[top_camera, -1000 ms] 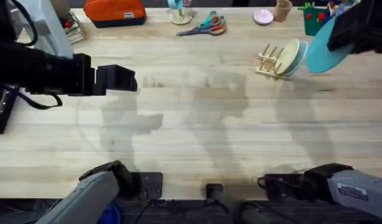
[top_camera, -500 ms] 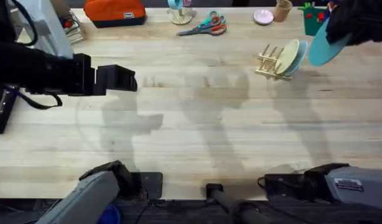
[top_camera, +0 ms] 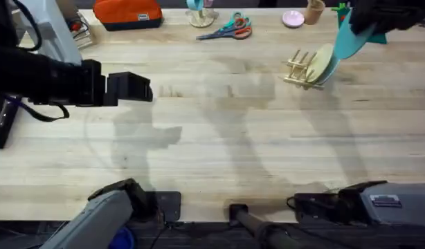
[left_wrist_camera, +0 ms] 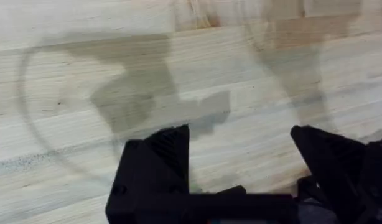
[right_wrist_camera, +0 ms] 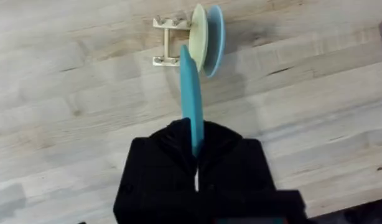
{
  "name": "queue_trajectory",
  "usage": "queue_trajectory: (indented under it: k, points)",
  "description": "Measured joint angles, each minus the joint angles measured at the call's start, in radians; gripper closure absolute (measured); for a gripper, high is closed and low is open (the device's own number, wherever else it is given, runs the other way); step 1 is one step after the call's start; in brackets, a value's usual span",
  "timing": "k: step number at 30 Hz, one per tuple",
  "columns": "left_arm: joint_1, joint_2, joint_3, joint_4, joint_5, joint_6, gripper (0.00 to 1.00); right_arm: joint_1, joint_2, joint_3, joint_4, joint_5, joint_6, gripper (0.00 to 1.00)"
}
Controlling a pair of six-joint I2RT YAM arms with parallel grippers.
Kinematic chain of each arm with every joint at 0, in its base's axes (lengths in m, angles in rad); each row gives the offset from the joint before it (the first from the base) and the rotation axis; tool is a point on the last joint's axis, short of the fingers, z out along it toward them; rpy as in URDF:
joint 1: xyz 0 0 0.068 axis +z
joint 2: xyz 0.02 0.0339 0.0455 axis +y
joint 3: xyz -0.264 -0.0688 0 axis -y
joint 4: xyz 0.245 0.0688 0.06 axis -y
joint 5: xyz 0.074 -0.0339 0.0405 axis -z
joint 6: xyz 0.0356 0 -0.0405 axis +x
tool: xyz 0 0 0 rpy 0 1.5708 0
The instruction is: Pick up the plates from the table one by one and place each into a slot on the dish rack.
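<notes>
Teal-blue plate [right_wrist_camera: 191,99] hangs on edge, pinched in the right gripper [right_wrist_camera: 196,163], above the dish rack [top_camera: 300,67] at the table's [top_camera: 219,145] one o'clock. Two pale plates [top_camera: 322,63] stand slotted there. Left gripper [left_wrist_camera: 241,163] gapes wide, empty.

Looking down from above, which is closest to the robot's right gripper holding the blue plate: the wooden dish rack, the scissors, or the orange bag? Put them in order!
From the right gripper, holding the teal plate:
1. Dish rack, just beside it.
2. Scissors, at the table's far edge, middle.
3. Orange bag, far across on the left.
</notes>
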Motion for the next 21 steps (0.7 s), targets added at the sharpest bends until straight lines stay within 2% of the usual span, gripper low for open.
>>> queue_trajectory:
  k: [21]
  points:
    - [0.000,0.000,0.000,0.000,0.000,0.000,0.006,-0.050,0.181,0.000,0.039,0.000,-0.030,0.970]
